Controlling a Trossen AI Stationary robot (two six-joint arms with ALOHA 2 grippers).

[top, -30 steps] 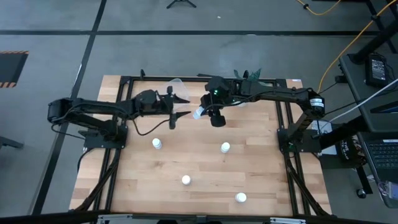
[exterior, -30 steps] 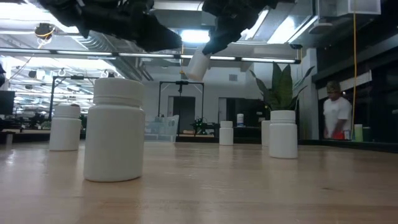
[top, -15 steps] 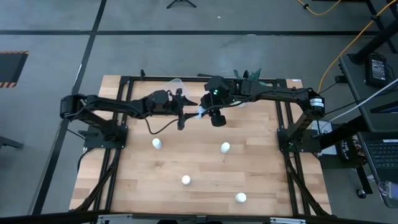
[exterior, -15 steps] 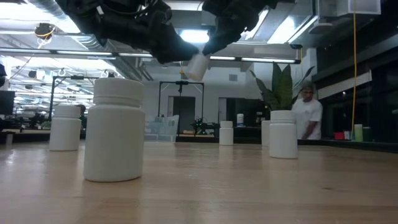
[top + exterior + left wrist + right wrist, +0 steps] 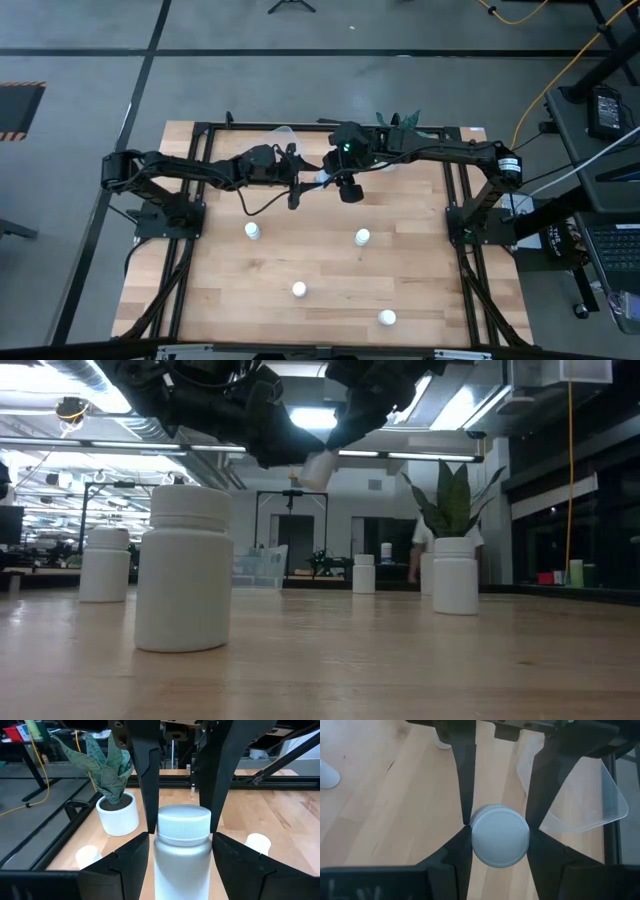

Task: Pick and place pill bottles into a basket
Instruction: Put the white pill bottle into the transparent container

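Observation:
One white pill bottle [image 5: 318,181] hangs above the back middle of the table, with my right gripper [image 5: 499,832] shut on it near the cap. My left gripper [image 5: 181,840] has come in from the left and stands open, its fingers [image 5: 127,865] close on both sides of the same pill bottle [image 5: 182,850]. In the low view that bottle [image 5: 318,468] hangs tilted under both arms. Several other pill bottles stand on the wood, among them ones at the left [image 5: 253,230], the middle [image 5: 362,237] and the front [image 5: 299,289]. The clear basket [image 5: 283,133] sits at the back edge.
A white pot with a green plant [image 5: 400,122] stands at the back right, beside the right arm. The dark arm frames run along both table sides. One bottle [image 5: 184,570] stands close to the low camera. A person [image 5: 425,545] shows far behind the table.
My left arm has reached right until its open fingers straddle the bottle held by the right gripper. The right arm has stayed still. The person in the background walked left.

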